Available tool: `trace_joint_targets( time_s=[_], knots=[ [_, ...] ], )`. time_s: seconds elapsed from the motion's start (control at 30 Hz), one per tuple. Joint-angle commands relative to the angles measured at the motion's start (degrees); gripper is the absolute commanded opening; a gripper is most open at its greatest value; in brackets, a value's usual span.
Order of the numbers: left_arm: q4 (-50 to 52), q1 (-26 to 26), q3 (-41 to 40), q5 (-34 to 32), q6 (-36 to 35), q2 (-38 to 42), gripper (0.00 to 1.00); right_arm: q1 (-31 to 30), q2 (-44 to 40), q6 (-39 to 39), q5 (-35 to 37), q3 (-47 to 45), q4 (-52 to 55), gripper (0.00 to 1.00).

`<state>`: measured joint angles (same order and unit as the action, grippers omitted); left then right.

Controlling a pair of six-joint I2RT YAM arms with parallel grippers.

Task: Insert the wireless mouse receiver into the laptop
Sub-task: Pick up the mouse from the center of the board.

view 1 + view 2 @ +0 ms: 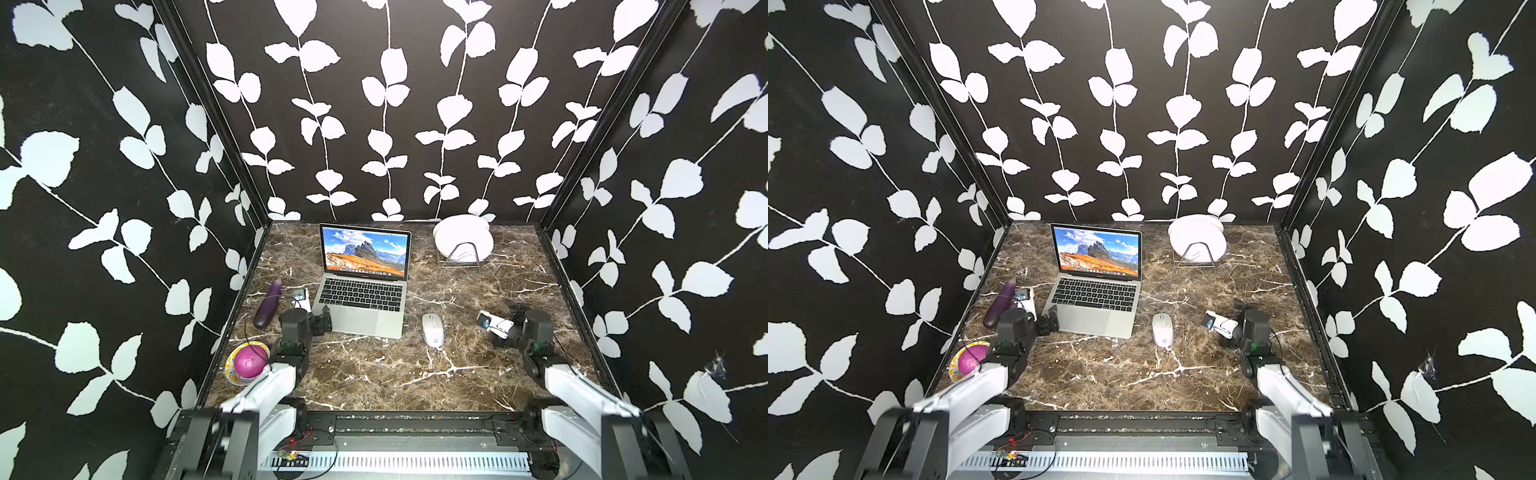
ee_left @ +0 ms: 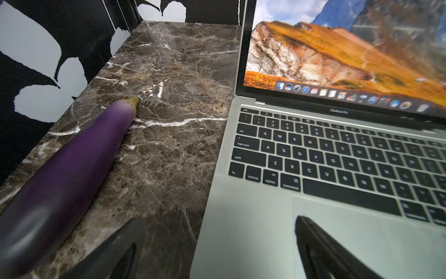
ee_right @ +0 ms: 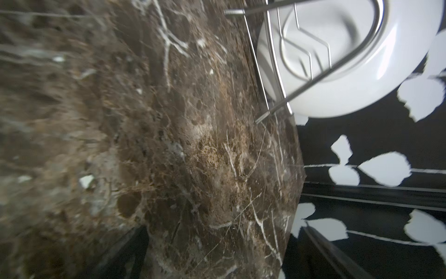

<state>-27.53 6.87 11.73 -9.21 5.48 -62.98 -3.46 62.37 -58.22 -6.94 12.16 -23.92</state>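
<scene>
Hidden bits first: we can't make out the receiver in any view, and the side ports of the slim silver laptop (image 1: pixel 360 305) (image 1: pixel 1095 300) are too small to read. The left arm covers part of the yellow-rimmed bowl (image 1: pixel 231 369) w/ the round pink-purple onion (image 1: pixel 248 360) at the near left of the brown marble table (image 1: pixel 395 374). The right wrist view is blurred. It shows table, leaf-patterned wall, the gripper's fingers, the white plates (image 3: pixel 362 94) and their wire rack (image 3: pixel 272 72), cut off by the frame. The small white oval wireless mouse (image 1: pixel 432 329) (image 1: pixel 1162 329) lies on the marble just right of the laptop's near right corner, not touching it. Its long axis runs near-to-far, approx parallel to the laptop's right edge, grey strip on top, and the end w/ a small round mark points to the near edge. The laptop sits open at centre-left, screen facing the arms, hinge toward the back wall, slightly skewed. The left gripper (image 1: pixel 325 317) (image 2: pixel 218 219) is spread wide and empty, straddling the laptop's left edge near the front corner. One finger is over the palm rest, the other over marble beside the long purple eggplant (image 2: pixel 67 174). The right gripper (image 1: pixel 514 312), rolled on its side right of the mouse and well apart from it, is also wide apart and holds nothing.
</scene>
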Motion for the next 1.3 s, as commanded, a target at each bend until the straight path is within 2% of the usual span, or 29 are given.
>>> trace_joint_targets(
  time_s=[0.0, 0.37, 0.43, 0.47, 0.5, 0.53, 0.6, 0.67, 0.7, 0.73, 0.77, 0.83, 0.87, 0.9, 0.93, 1.0, 1.07, 1.17, 1.2, 1.27],
  knots=[
    [-30.22, -1.78, 9.63, -6.15, -11.3, -27.63, 0.99, 3.71, 26.38, 58.57, 6.66, 9.86, -28.87, 0.99],
    [-29.52, -1.86, 9.63, -6.02, -10.9, -27.25, 0.98, 3.61, 26.38, 58.39, 6.99, 10.09, -28.59, 1.0],
    [-24.96, -1.95, 10.57, -6.1, -10.34, -24.15, 0.98, 1.66, 22.52, 57.14, 12.43, 12.61, -21.98, 0.99],
    [-21.31, -1.89, 11.9, -6.72, -11.14, -22.32, 0.98, -0.94, 18.4, 56.53, 18.63, 15.11, -13.36, 0.99],
    [-12.74, -1.72, 16.0, -9.64, -10.16, -19.92, 0.99, -2.93, 13.88, 57.7, 24.65, 18.48, -6.13, 1.0],
    [-2.37, -1.68, 20.88, -13.15, -8.81, -17.34, 0.98, -3.88, 10.06, 60.89, 27.52, 21.8, 0.38, 0.99],
    [11.61, -1.55, 30.35, -18.86, -7.76, -14.7, 0.99, -4.25, 2.02, 72.77, 25.78, 27.82, 14.45, 0.99],
    [23.9, -1.51, 37.98, -20.4, -3.17, -12.18, 0.98, -4.23, -2.12, 84.39, 23.23, 24.57, 11.63, 0.99],
    [29.7, -1.58, 41.23, -18.79, 0.71, -10.65, 0.98, -3.75, -3.32, 92.67, 19.15, 20.67, 6.65, 1.0],
    [34.11, -1.52, 42.77, -14.4, 4.7, -9.23, 0.97, -1.79, -3.17, 95.46, 10.52, 18.8, 2.69, 1.0],
    [35.45, -0.91, 42.4, -10.48, 8.32, -7.06, 0.93, -1.71, -1.61, 95.9, 6.35, 20.89, 5.69, 0.99],
    [35.52, 2.69, 38.85, -8.06, 15.99, -1.05, 0.92, -6.63, 3.04, 95.16, 14.44, 31.21, 29.99, 0.99],
    [34.9, 5.42, 36.46, -8.29, 18.6, 1.69, 0.92, -9.94, 5.31, 94.4, 20.21, 34.29, 38.85, 1.0],
    [35.02, 8.49, 34.54, -9.24, 20.62, 3.83, 0.92, -13.27, 6.7, 93.9, 23.03, 35.62, 44.33, 1.0],
    [34.77, 11.81, 32.3, -9.87, 21.98, 5.5, 0.91, -15.56, 7.0, 94.07, 24.69, 34.98, 46.57, 1.0],
    [34.02, 18.31, 28.51, -10.91, 23.68, 7.33, 0.9, -18.99, 5.12, 96.6, 24.77, 29.55, 43.82, 1.0],
    [33.85, 25.58, 25.42, -13.49, 23.6, 6.99, 0.88, -22.62, 4.13, 97.14, 16.88, 27.31, 39.64, 0.99],
    [33.88, 32.77, 23.33, -18.04, 22.08, 4.7, 0.87, -39.91, 14.37, 96.6, 28.71, 40.39, 55.07, 0.99],
    [33.98, 34.94, 23.03, -18.7, 22.45, 4.15, 0.87, -43.89, 17.88, 97.55, 31.41, 44.24, 59.51, 0.99],
    [33.04, 36.08, 22.18, -17.6, 24.38, 3.59, 0.88, -47.46, 22.64, 98.54, 31.02, 47.5, 61.2, 0.99]
  ],
)
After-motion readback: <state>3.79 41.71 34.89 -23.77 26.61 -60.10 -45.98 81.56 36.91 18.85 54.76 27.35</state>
